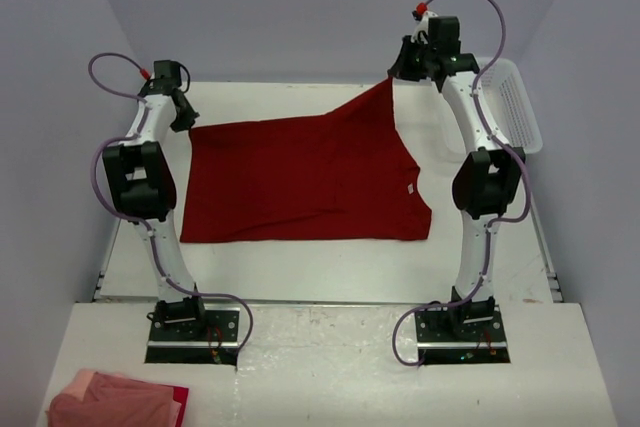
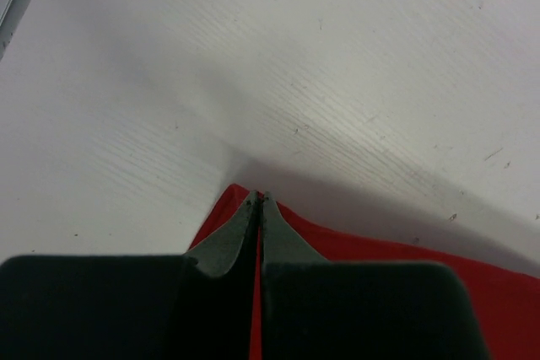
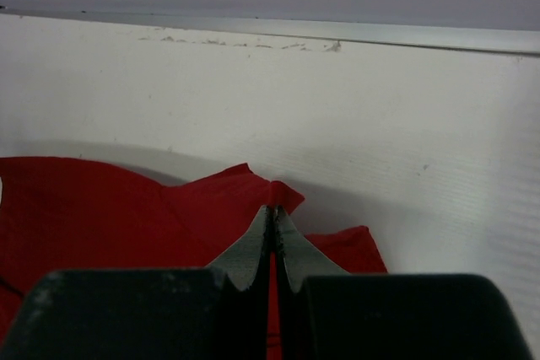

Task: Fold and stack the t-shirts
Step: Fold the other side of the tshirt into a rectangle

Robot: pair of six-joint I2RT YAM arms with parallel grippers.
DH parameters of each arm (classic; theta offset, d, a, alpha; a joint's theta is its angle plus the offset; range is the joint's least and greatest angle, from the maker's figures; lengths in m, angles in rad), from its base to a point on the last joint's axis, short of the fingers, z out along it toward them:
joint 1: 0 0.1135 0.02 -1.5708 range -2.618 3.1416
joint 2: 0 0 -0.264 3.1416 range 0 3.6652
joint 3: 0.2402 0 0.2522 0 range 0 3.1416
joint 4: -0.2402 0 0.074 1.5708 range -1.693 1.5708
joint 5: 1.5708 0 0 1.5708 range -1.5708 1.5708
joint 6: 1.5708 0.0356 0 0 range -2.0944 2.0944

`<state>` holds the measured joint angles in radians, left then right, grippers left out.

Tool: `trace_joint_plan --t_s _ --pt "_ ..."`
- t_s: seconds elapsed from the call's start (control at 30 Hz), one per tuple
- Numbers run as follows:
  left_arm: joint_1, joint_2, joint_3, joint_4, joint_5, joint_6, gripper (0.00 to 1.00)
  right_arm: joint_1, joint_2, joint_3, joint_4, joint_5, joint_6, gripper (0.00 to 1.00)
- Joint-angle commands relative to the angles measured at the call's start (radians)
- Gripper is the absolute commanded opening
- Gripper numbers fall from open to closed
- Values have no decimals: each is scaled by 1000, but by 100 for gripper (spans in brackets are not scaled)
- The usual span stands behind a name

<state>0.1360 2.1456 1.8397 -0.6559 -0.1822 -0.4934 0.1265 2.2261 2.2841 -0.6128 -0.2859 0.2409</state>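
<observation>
Red t-shirt (image 1: pixel 300 182) lies spread on the white table (image 1: pixel 300 267), near edge flat. At its far edge the left gripper (image 2: pixel 257 201) pinches one corner tight, and the right gripper (image 3: pixel 272 210) pinches the other, lifted higher. I think a fold is starting; next both must carry that edge toward the near side together.

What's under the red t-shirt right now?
Around the red t-shirt only the white table shows. The right gripper holds its far corner raised, and only table shows at that edge. Whatever lies under the flat part is covered.
</observation>
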Motion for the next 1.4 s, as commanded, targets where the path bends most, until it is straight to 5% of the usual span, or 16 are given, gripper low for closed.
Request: trace_joint_plan --t_s 0.0,0.27,0.67,1.37 --pt "-10 -41 -14 15 0 13 0 -8 -71 -67 25 -38 -2 0" --pt "-35 -196 -194 21 -17 -46 0 -7 -324 -466 114 10 64 0" --pt "-41 -332 -345 -7 -63 -63 0 9 -612 -797 131 57 107 0" --pt "-35 -486 -554 -53 -217 -134 0 55 -766 -1022 44 220 189 0"
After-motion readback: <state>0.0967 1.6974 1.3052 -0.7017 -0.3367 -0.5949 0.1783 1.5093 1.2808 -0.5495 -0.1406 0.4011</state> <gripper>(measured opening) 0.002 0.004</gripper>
